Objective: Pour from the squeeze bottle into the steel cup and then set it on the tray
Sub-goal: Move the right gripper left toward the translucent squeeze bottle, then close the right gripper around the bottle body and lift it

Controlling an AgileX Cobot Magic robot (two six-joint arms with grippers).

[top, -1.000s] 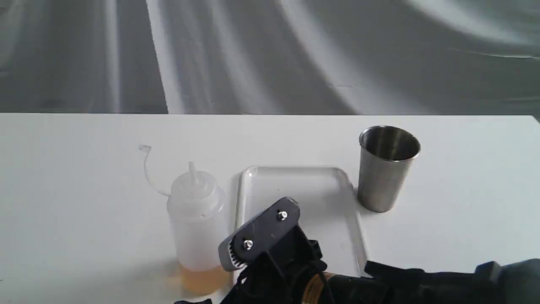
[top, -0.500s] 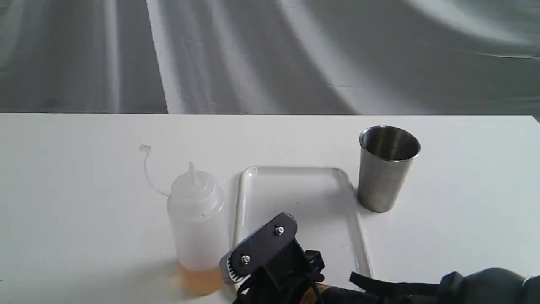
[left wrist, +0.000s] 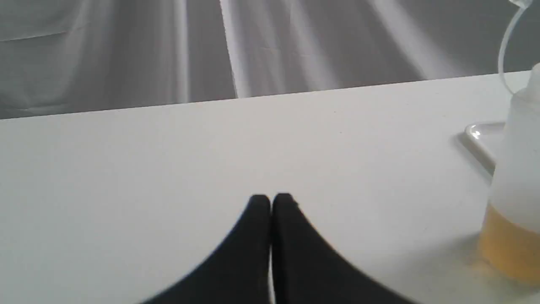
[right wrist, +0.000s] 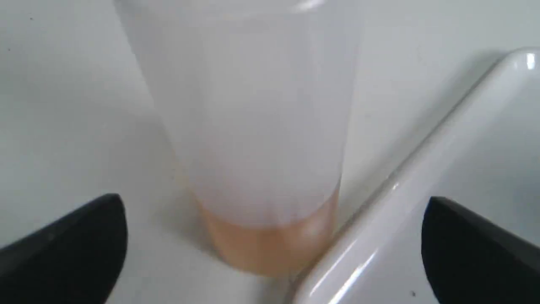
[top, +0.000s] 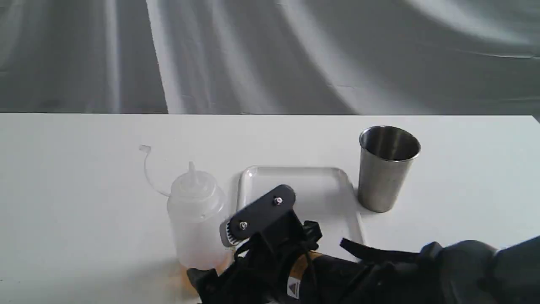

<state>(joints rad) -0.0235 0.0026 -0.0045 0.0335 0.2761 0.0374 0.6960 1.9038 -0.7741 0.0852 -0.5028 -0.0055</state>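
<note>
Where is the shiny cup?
In the exterior view, the steel cup stands upright on the table, on the right side, just right of the tray.

Left gripper [left wrist: 271, 199] closed; right gripper [right wrist: 272, 204] seemingly spread wide

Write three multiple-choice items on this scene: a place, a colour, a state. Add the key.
1. Relative to the tray, the steel cup stands: A on it; B to its right in the exterior view; C to its left.
2. The liquid in the squeeze bottle is: A amber; B green; C blue.
3. The right gripper is: A open and empty; B shut on the bottle; C shut on the cup.
Key: 1 B, it stands on the table past the tray's right rim. 2 A, an amber layer sits at the bottle's base. 3 A, its fingers are spread wide, holding nothing.
</note>
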